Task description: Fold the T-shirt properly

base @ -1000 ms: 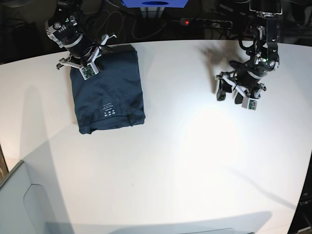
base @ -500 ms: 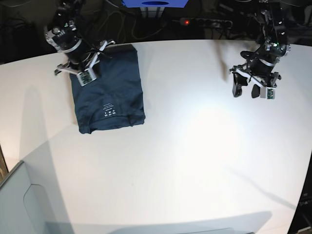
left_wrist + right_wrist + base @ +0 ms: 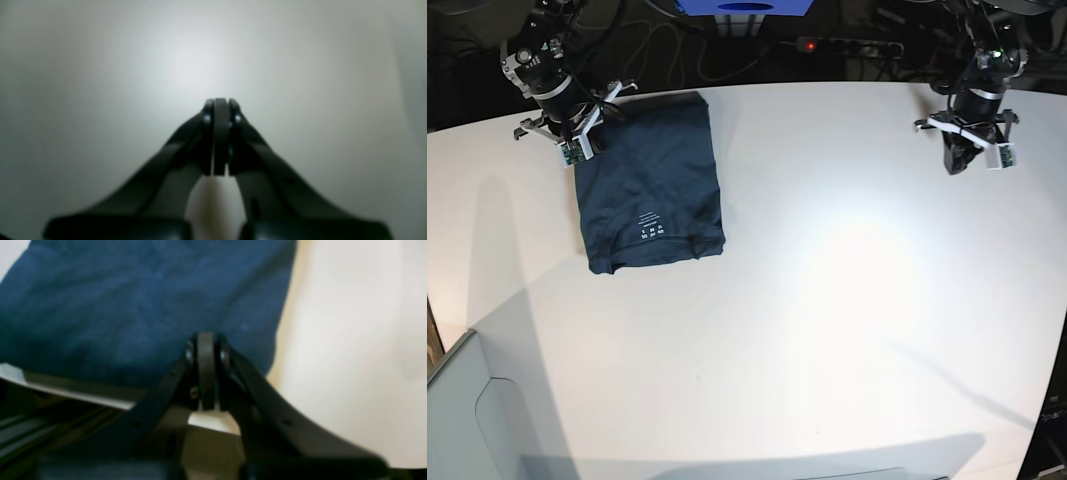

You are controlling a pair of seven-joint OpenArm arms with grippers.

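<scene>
T-shirt (image 3: 649,185): folded on table (image 3: 827,300) | both tools closed, empty

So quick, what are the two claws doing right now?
Left gripper: closed, holding nothing, above the bare table.
Right gripper: closed, empty, at the T-shirt edge.

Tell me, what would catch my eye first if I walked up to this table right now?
Probably the dark blue T-shirt, folded into a neat rectangle on the far left part of the big white table, small white print facing up. Next, the two black robot arms at the back corners: the right gripper hangs shut at the shirt's far corner, and the left gripper, also shut, hangs over bare table, away from the shirt.
</scene>
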